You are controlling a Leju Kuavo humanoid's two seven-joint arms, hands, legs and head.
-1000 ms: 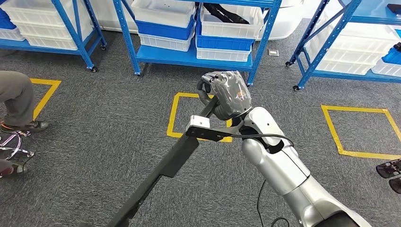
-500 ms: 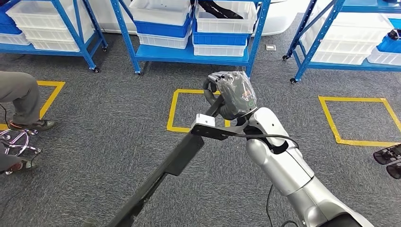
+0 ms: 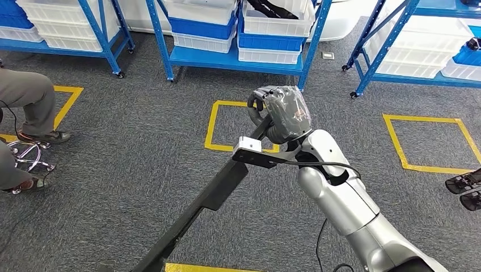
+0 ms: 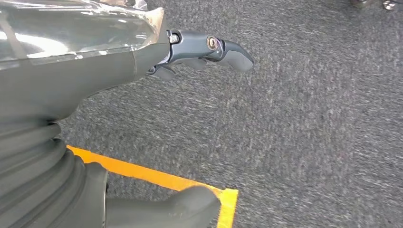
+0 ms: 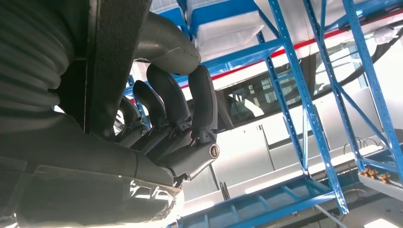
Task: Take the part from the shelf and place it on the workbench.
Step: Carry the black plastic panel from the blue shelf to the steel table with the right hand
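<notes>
floor (image 3: 113, 170): grey carpet; yellow tape squares (image 3: 227, 127) | blue shelves (image 3: 227, 56): white and blue bins (image 3: 269, 39)

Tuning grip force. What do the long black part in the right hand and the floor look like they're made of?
Long black part: matte black, flat-sided with sharp edges, no gloss; probably painted metal or hard plastic, can't tell which. The right hand holds its upper end. Floor: dark grey short-pile carpet, speckled fibrous texture, with yellow tape squares stuck on.
</notes>
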